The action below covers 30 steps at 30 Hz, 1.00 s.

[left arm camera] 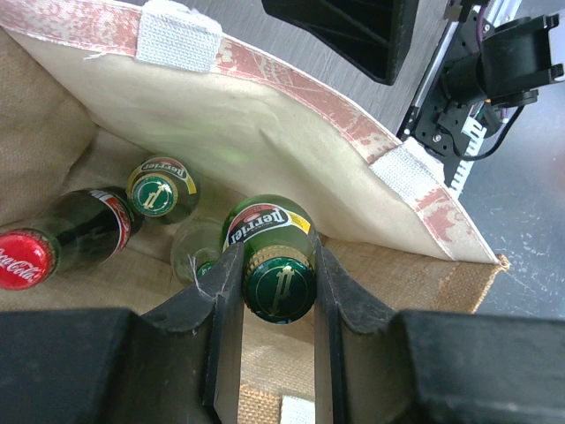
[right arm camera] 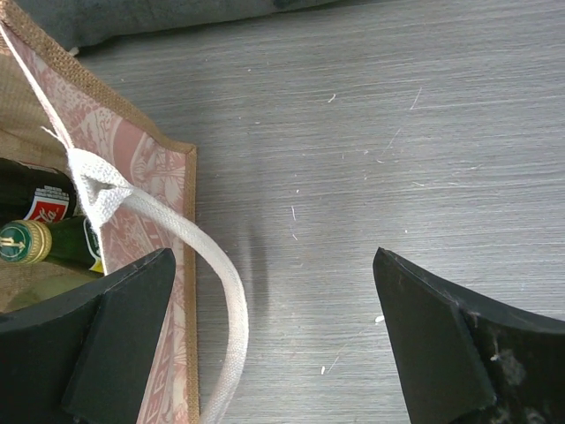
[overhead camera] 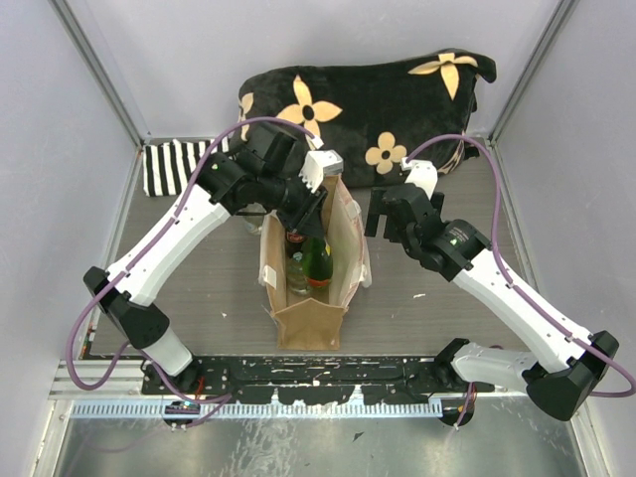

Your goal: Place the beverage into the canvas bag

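The tan canvas bag stands open mid-table, its cream inner wall and reddish edge showing in the left wrist view. My left gripper reaches into the bag and is shut on the cap of a green Perrier bottle, which hangs tilted inside the bag. A second Perrier bottle, a Coca-Cola bottle and a clear bottle are also in the bag. My right gripper is open and empty over the table, just right of the bag's side and cream handle.
A black flowered cushion lies against the back wall. A black-and-white striped cloth lies at the back left. A metal rail runs along the near edge. Grey walls close in both sides.
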Available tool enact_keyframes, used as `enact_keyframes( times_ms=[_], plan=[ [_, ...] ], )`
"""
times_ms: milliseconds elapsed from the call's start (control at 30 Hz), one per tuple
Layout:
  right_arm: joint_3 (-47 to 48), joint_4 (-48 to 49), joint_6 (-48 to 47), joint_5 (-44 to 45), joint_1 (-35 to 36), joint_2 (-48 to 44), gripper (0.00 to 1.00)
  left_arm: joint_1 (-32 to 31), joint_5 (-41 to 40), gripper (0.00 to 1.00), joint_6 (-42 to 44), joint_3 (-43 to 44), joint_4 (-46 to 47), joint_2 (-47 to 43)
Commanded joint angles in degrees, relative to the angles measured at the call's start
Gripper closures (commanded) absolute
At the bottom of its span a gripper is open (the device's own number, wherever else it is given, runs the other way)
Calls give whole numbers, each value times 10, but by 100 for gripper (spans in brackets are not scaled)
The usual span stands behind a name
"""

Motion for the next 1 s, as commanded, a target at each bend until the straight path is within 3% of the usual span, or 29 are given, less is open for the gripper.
enact_keyframes(
  times_ms=[0,500,967],
  plan=[
    [14,1,11,15,-3,-17,0,-6,14,100,-3,-9,94,-43],
    [11,-15,27,17,-4,-26,0,-62,-22,100,9,-181,200,-86],
    [10,-23,35,22,-5,-33,0,-77,-72,100,39,-264,279,-81]
  ],
)
